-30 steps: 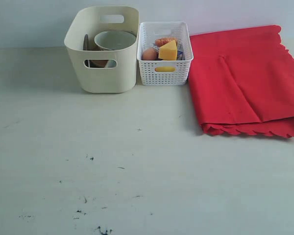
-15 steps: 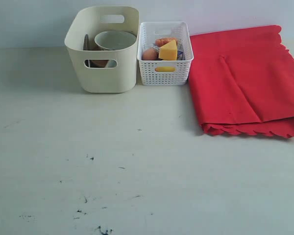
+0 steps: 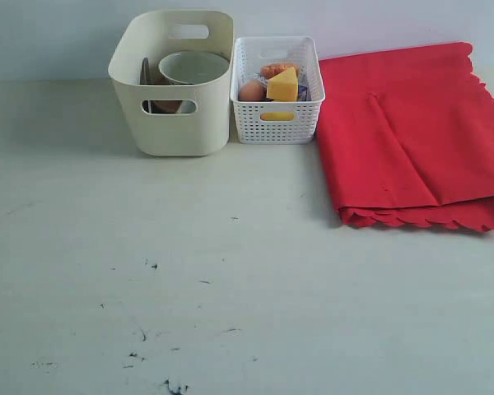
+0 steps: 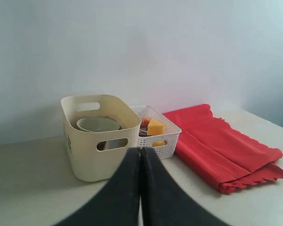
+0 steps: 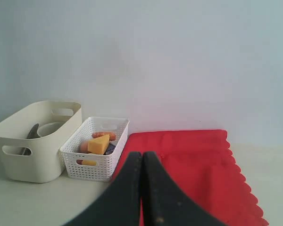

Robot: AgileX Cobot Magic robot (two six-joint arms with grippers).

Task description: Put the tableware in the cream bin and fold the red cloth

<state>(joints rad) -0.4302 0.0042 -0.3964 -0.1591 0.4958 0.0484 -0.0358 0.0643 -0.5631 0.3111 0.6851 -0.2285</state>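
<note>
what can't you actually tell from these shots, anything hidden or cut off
- Exterior view: the wall of the cream bin hides everything below the rim of the bowl; which cutlery lies inside cannot be told.
- Exterior view: the cheese wedge and the wall of the white lattice basket cover the food beneath.
- Exterior view: the red cloth is cut off by the right frame edge.
- Right wrist view: the shut right gripper covers part of the cloth.

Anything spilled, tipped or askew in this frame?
Nothing serious. The cream bin and white basket stand upright side by side, contents inside. The red cloth lies folded flat. Only oddity: small dark specks on the table at the exterior view's lower left, looking like scuffs rather than a spill.
</note>
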